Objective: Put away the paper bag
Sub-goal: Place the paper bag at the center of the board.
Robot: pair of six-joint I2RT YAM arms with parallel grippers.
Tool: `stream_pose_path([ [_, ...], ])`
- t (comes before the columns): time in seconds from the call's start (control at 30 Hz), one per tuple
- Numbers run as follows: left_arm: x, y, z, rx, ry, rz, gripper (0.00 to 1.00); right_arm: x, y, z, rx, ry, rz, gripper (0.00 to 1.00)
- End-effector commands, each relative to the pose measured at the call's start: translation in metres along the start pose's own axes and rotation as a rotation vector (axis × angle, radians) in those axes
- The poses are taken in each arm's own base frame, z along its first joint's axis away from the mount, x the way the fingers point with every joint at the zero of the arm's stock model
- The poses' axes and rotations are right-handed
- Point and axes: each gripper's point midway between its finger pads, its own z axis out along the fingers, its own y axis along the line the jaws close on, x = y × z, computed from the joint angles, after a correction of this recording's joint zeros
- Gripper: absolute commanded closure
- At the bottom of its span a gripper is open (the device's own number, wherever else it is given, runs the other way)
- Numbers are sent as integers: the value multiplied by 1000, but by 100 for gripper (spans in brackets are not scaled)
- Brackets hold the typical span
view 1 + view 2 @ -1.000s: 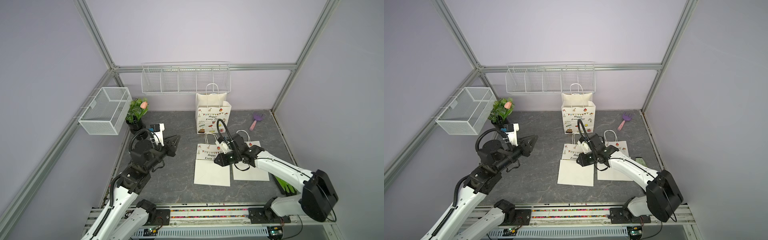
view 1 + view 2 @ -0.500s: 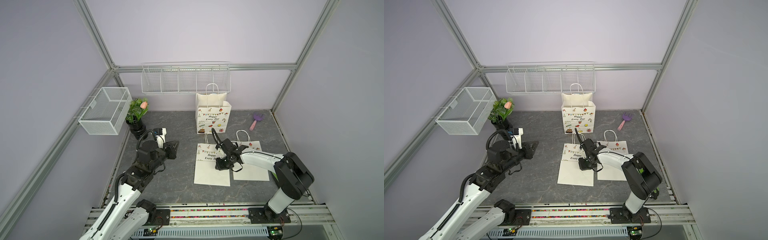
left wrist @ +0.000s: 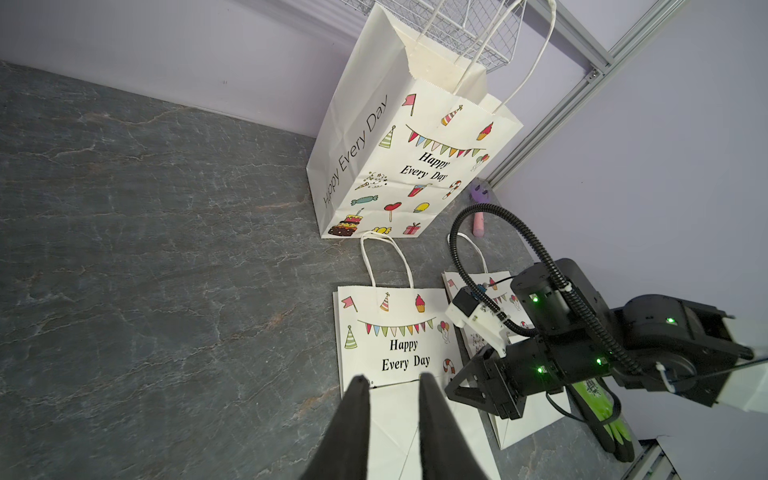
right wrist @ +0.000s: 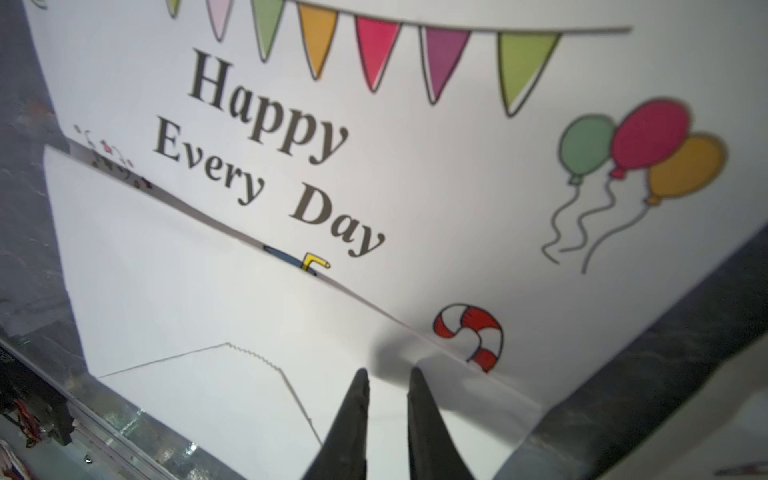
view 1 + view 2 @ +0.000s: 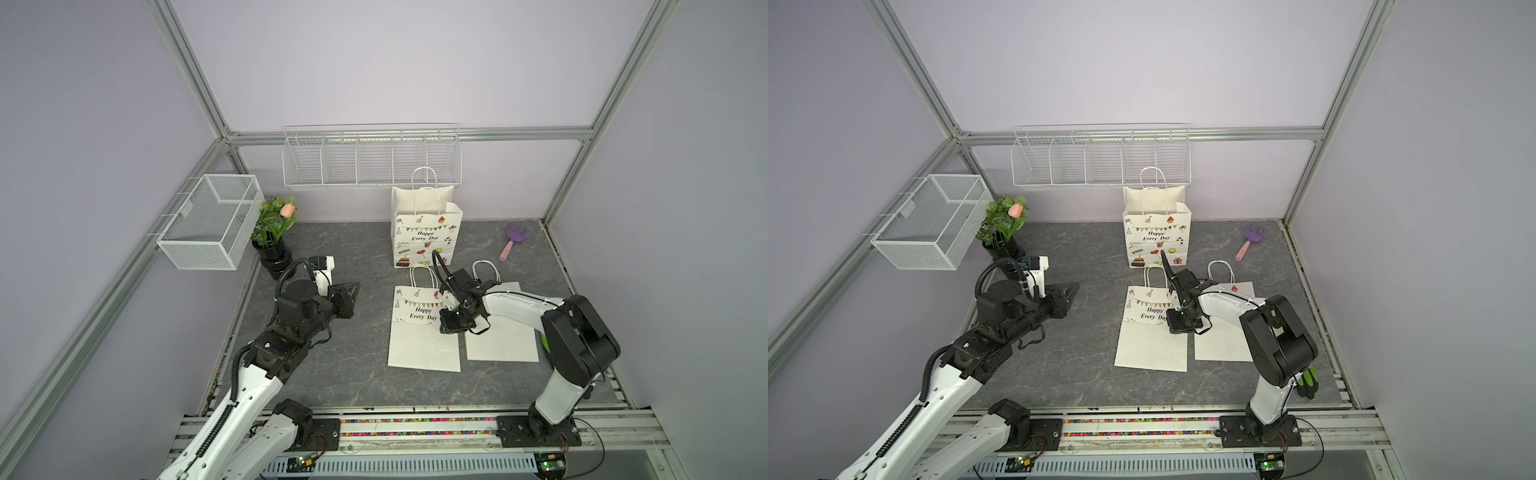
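R elbow (image 5: 577,332) swung inward, R gripper (image 4: 386,372) narrowly parted at flat paper bag (image 5: 415,345) fold, L gripper (image 3: 390,378) slightly apart, empty

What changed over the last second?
The right arm folded up at the elbow, and the right gripper now points down over the middle flat bag by its fold, gripping nothing. The left gripper turned slightly, still empty. That bag, the other flat bag, the standing bag and the plant stayed put.
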Motion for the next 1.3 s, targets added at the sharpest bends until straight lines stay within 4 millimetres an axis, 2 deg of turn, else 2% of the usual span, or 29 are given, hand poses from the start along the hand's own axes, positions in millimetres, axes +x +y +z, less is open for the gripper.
stream_pose_path([
  [0.0,5,-3,0,17,33,-15,72,13,-21,2,103,65,-27,80],
  [0.13,24,-4,6,45,108,-25,65,7,-28,-3,134,39,-32,80],
  [0.27,39,-2,12,62,166,-31,63,-2,-30,-12,162,3,-50,80],
  [0.4,37,-3,17,64,166,-33,62,-12,-9,-30,88,-74,-72,80],
  [0.53,33,-5,23,64,168,-34,62,-22,19,-72,-8,-191,-88,76],
  [0.67,28,-5,27,58,165,-17,61,-32,48,-131,-115,-374,-126,57],
  [0.8,18,-4,32,33,152,22,61,-39,61,-176,-166,-539,-197,36],
  [0.9,2,-5,38,12,128,56,57,-51,50,-195,-100,-644,-234,18],
  [0.97,-13,-5,43,-14,93,82,44,-65,37,-205,-64,-698,-234,4],
  [1.0,-20,-4,45,-31,74,92,37,-72,32,-209,-53,-715,-230,1],
  [1.07,-39,-1,50,-68,10,116,25,-91,19,-216,-45,-758,-212,8],
  [1.17,-61,5,60,-113,-94,140,19,-118,0,-227,-32,-832,-179,11],
  [1.27,-74,2,76,-82,-180,185,17,-141,-14,-235,-47,-891,-168,11],
])
